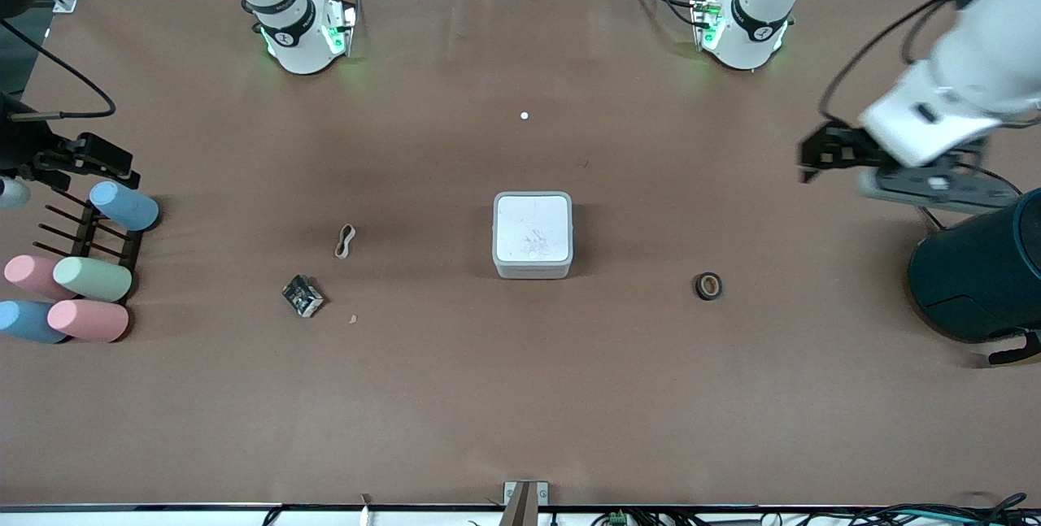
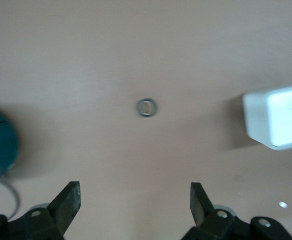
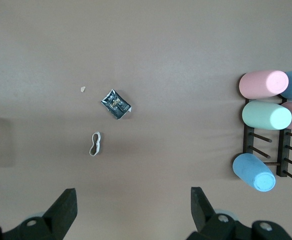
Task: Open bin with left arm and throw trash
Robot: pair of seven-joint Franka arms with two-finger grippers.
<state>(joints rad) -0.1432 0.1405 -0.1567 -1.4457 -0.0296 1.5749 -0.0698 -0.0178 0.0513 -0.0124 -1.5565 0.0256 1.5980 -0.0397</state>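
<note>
The bin (image 1: 533, 235) is a small white square box with its lid shut, at the middle of the table. The tan rubber band (image 1: 346, 241) and the black-and-white wrapper (image 1: 302, 296) lie toward the right arm's end. The dark tape roll (image 1: 708, 286) lies toward the left arm's end. My left gripper (image 1: 815, 158) is open and empty, in the air over bare table near the teal cylinder. Its wrist view shows the gripper (image 2: 134, 194), the tape roll (image 2: 147, 107) and the bin (image 2: 281, 122). My right gripper (image 1: 114, 164) hangs open and empty over bare table near the cup rack. Its wrist view shows the gripper (image 3: 131, 197), the wrapper (image 3: 116, 104) and the rubber band (image 3: 95, 144).
A big dark teal cylinder (image 1: 980, 270) stands at the left arm's end. A dark rack (image 1: 85, 237) with several pastel cups (image 1: 93, 278) lies at the right arm's end. A small white dot (image 1: 524, 115) and a tan crumb (image 1: 353, 319) lie on the brown table cover.
</note>
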